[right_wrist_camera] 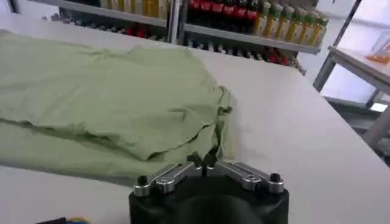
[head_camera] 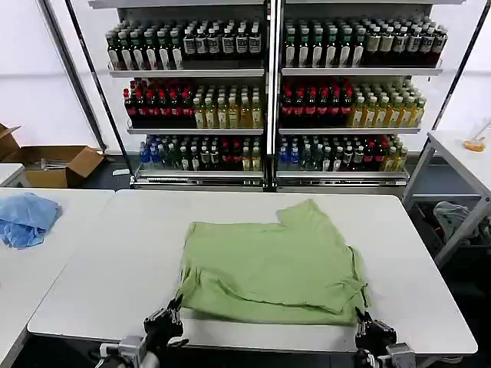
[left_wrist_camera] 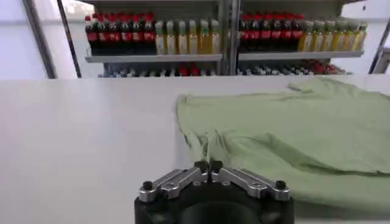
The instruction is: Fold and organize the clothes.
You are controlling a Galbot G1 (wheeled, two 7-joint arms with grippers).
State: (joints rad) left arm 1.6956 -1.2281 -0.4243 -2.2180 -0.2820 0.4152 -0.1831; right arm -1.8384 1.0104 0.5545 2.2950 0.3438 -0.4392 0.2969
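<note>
**Shirt partly folded, both grippers drawn shut at the near table edge**

The left gripper (head_camera: 165, 322) is seen low at the near edge of the white table (head_camera: 92, 261), its fingers closed together with nothing between them. Off to its far left, well apart on a neighbouring table, a light blue cloth bundle (head_camera: 27, 218) is lying; it is out of the way. Just ahead of this gripper and slightly to its right, the near left corner of the light green polo shirt (head_camera: 272, 264) is found.

The shirt is spread across the middle of the table, and at least one layer appears to have been turned over onto the body, so that a rough rectangle is formed with a flap projecting at the far side. Wrinkles and uneven edges are left, and further folds are judged to remain.

The right gripper (head_camera: 374, 331) is held at the near edge too, fingers pressed shut and empty, with the shirt's near right corner just ahead of it and to its left.

Beyond the table, shelves of bottles (head_camera: 268, 92) are standing. Nothing is found lying between the grippers and the shirt.
</note>
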